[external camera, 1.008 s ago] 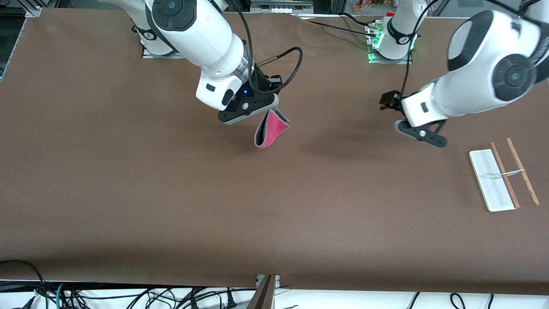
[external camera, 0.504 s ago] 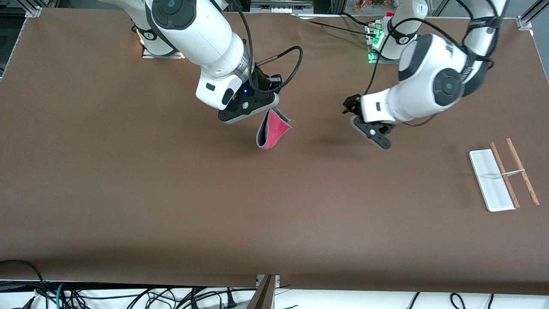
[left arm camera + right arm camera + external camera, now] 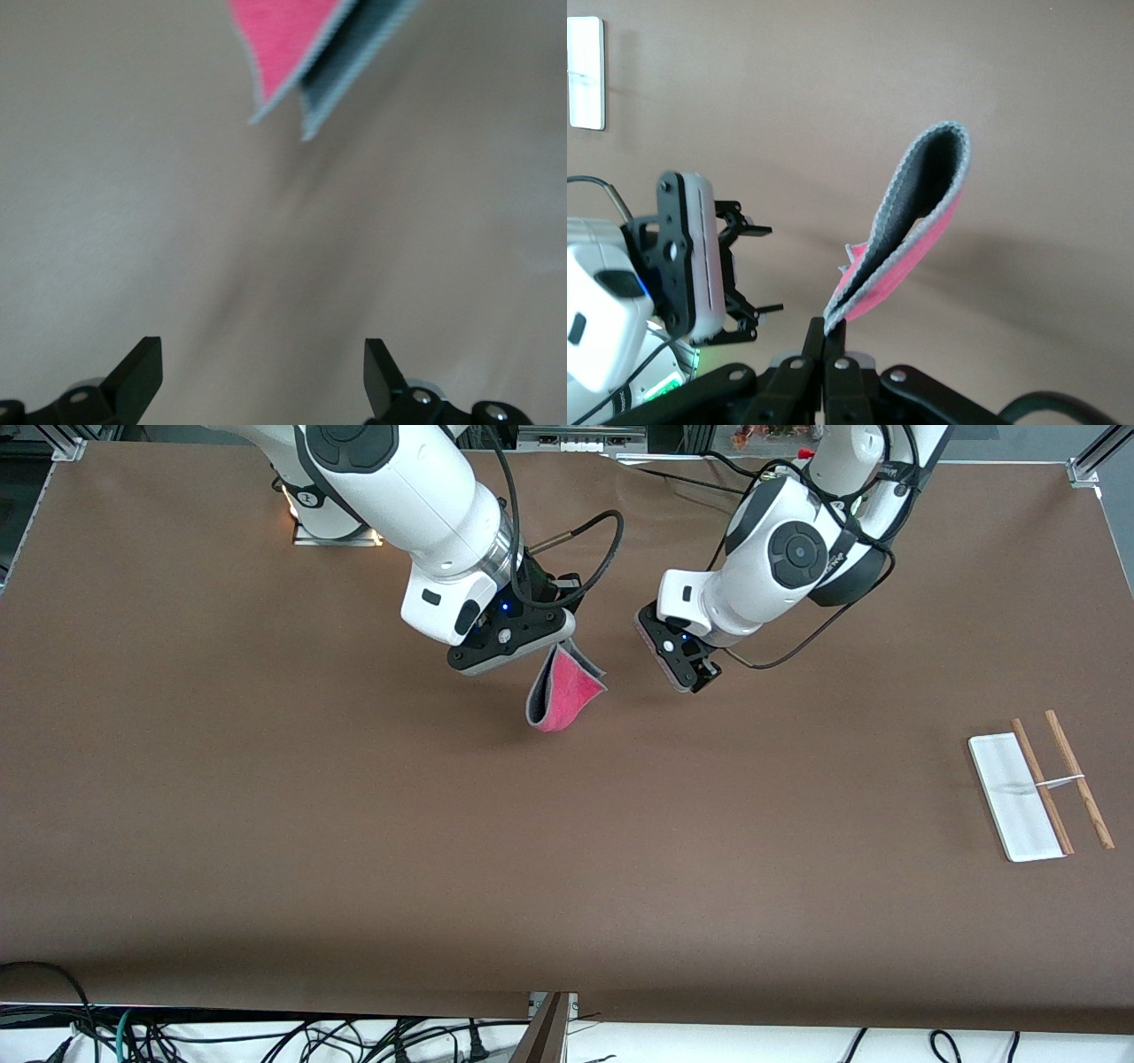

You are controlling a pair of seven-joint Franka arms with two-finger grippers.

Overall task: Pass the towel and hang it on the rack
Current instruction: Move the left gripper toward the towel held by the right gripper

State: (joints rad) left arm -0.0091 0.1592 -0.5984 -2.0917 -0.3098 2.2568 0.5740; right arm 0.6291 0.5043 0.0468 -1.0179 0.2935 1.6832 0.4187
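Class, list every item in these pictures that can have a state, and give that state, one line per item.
Pink soft cloth towel with grey trim: folded, hanging above the table, pinched at one edge.
Right gripper: shut on the towel.
Left gripper: open, empty, beside the towel in the air.
White-based rack with two wooden rods: on the table at the left arm's end, nothing hung on it.

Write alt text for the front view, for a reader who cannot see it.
The right gripper holds a folded pink towel up over the middle of a brown table, shut on its top edge. The left gripper, open, hangs beside the towel. The rack stands at the left arm's end of the table, with nothing on it.
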